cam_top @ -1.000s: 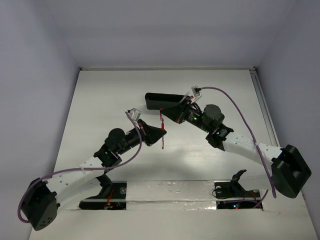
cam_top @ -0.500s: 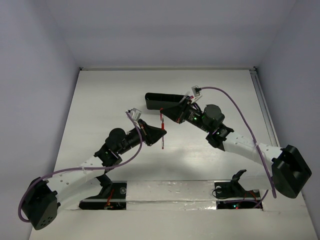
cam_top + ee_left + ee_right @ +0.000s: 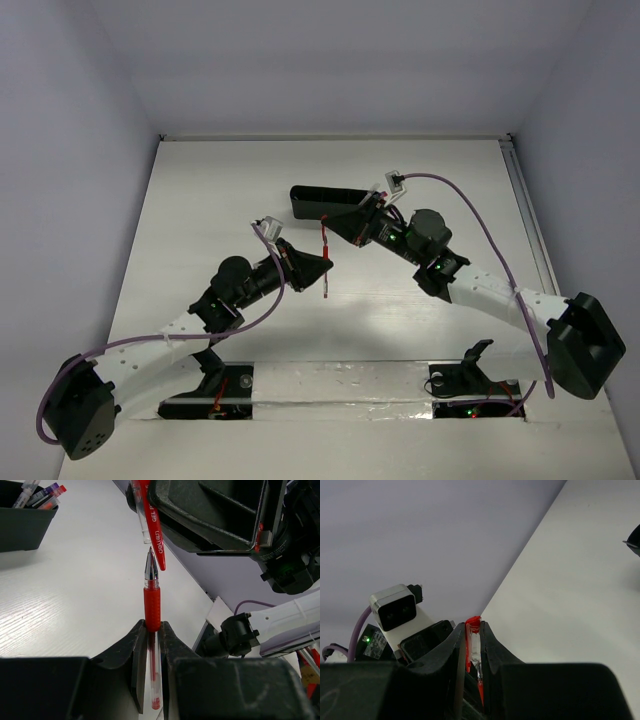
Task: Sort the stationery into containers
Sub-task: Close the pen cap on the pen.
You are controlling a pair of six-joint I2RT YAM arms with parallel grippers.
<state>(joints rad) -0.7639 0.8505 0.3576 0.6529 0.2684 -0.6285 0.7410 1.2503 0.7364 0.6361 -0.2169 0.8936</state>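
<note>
Barely anything moved in the last second; the right arm (image 3: 480, 290) just drifted a hair. Pen cap (image 3: 323, 238) hung just off the near side of the tray (image 3: 310, 197), pinched tight in the right gripper (image 3: 473, 630). Left pen (image 3: 152, 600) sat a bit further from the tray, clamped in the closed left gripper (image 3: 152, 630), tip almost meeting the cap in the right gripper. Other pens (image 3: 40, 492) were already in the tray. Looked like a stall, with the pen and cap still to drop.

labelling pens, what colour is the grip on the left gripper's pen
Red; the pen in the left gripper shows best in the left wrist view.
</note>
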